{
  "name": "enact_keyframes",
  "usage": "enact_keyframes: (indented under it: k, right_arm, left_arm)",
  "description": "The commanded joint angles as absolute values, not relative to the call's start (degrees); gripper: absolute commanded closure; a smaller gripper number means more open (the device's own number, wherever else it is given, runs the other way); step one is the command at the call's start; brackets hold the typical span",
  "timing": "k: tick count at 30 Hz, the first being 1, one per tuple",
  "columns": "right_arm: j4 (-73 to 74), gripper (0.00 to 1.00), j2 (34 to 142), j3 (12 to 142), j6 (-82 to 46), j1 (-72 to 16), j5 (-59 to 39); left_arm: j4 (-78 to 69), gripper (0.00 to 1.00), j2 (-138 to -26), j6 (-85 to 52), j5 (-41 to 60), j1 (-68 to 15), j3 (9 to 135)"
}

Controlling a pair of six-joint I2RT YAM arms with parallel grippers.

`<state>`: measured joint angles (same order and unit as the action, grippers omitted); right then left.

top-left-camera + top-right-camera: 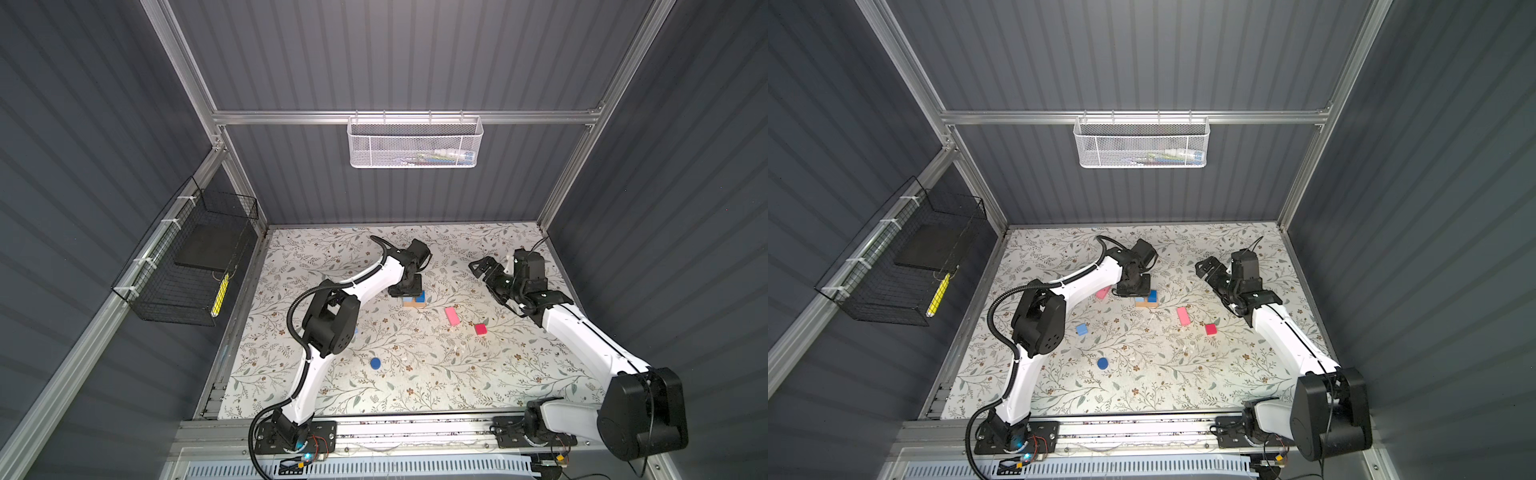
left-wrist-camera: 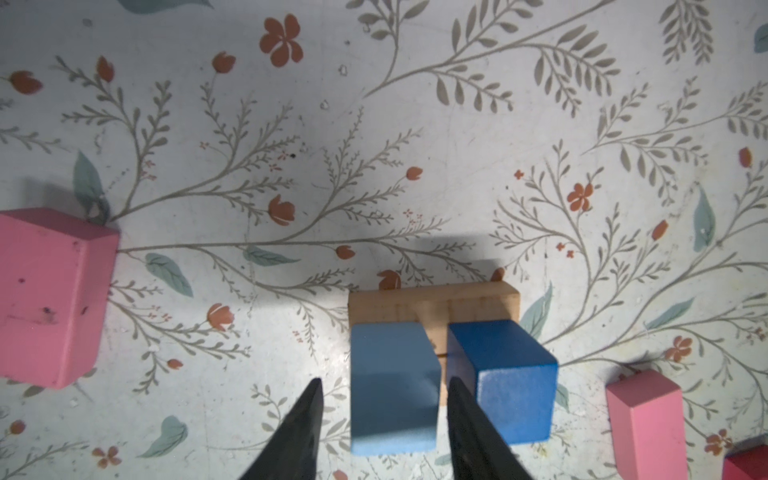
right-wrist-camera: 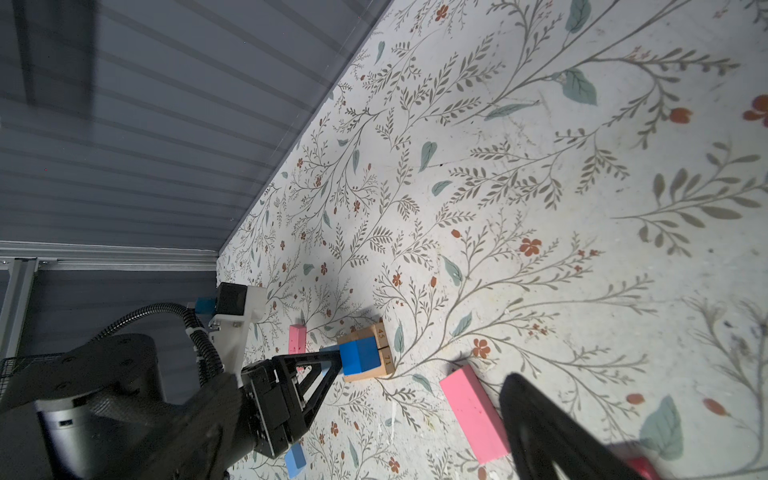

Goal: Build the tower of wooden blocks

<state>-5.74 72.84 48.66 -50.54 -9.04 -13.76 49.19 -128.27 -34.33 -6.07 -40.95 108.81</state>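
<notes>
Floral bench (image 1: 1142, 395) carries, at left, a loose blue cube (image 1: 1081, 329), pink oblong (image 1: 1102, 292) and disc (image 1: 1102, 363), none stacked yet. Mid-bench, the left gripper (image 2: 385, 380), jaws slightly apart and gripping nothing, straddles the light-blue cube (image 2: 392, 395) beside the dark-blue cube (image 2: 507, 374) on the tan base (image 2: 432, 305), so the tower (image 1: 1147, 300) looks barely two layers up. Rightward lie a second pink oblong (image 1: 1182, 316) and the red cube (image 1: 1210, 329), near the right gripper (image 1: 1204, 266), spread wide and empty.

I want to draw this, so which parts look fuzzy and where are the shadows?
Left wrist view: the fingers of the left gripper are fuzzy, and a grey shadow falls beside the tan blocks. Right wrist view: the near black finger and the red cube are smeared. Both top views: fairly sharp, but the straight frame bars splay outward.
</notes>
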Motion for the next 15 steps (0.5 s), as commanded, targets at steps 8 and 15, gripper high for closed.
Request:
enact_keyframes:
  k: [8, 15]
  right_arm:
    - [-4.8, 0.01, 72.2, 49.7, -50.2, -8.7, -14.8]
    - [-3.5, 0.01, 73.4, 49.8, -51.0, -8.7, -16.3]
  left_arm:
    - [51.2, 0.49, -124.6, -34.1, -6.3, -41.4, 110.7]
    - [50.7, 0.45, -123.5, -33.8, -6.4, -41.4, 110.1]
